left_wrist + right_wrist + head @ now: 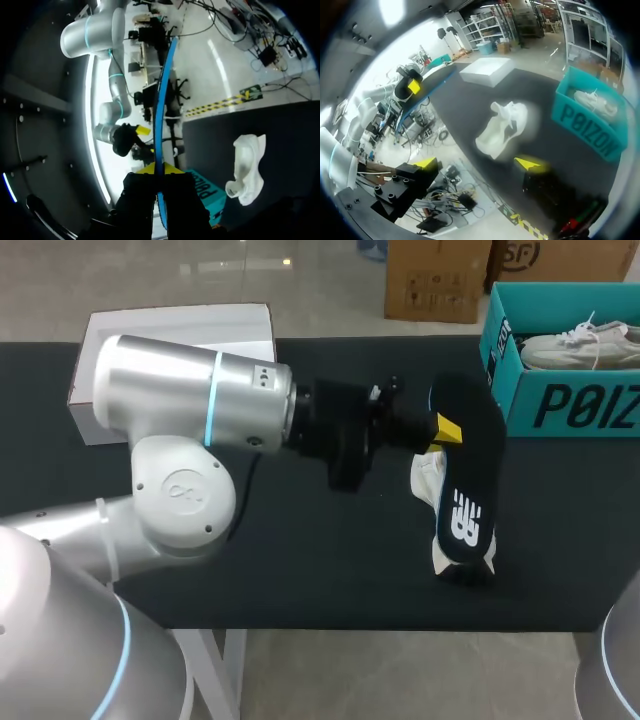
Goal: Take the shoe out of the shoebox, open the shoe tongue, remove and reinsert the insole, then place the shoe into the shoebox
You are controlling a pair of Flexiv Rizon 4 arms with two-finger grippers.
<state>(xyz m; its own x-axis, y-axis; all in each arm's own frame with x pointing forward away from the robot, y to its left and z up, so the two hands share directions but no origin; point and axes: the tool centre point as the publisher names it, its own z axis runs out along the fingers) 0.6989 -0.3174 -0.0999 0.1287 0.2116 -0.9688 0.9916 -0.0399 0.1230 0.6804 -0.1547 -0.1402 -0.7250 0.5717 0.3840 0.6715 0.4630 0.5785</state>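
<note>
Left fingers (447,430) on insole (466,485), lengthwise front-to-back

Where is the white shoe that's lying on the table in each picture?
Head view: white shoe peeks from behind the held insole, near the teal shoebox.
Left wrist view: shoe on the table beside the shoebox.
Right wrist view: shoe beside the shoebox.
Shared landmark: the teal shoebox.

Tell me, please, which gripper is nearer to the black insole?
Left. The left gripper is shut on the insole, holding it up by the shoe; the right gripper is open and apart, with the shoe on the table below the insole.
</note>
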